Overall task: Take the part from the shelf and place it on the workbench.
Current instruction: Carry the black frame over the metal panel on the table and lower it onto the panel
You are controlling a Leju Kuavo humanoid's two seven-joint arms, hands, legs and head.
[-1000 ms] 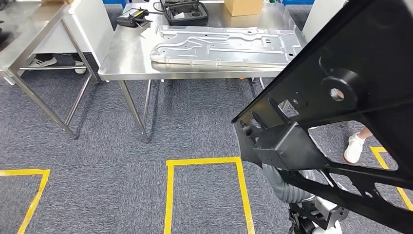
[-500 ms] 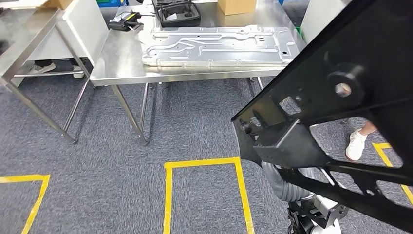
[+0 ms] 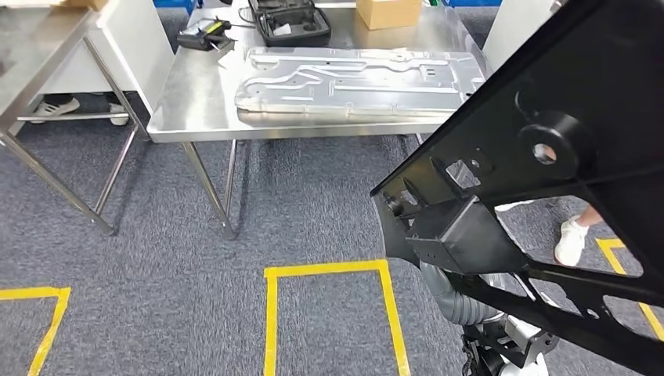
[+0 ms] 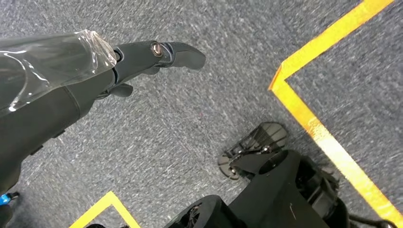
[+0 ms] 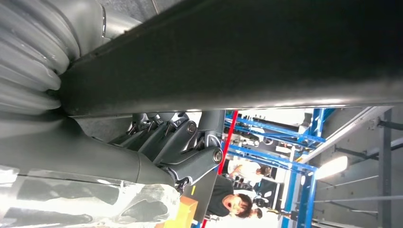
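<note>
while the black part (image 3: 564, 149) sits clamped in your right hand (image 5: 157, 152) at right of frame, the surface (image 3: 196, 86) at top awaits it; left hand (image 4: 142, 57) hangs empty, fingers apart.

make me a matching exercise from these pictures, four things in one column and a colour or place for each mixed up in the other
Things:
1. part
2. metal panel
3. cardboard box
4. floor tape

Descriptions:
A. yellow, in outlines on the grey carpet
B. black, carried on the robot's right side
C. silver, lying flat on the steel workbench
D. brown, at the far edge of the workbench

Pairs: 1-B, 2-C, 3-D, 4-A
</note>
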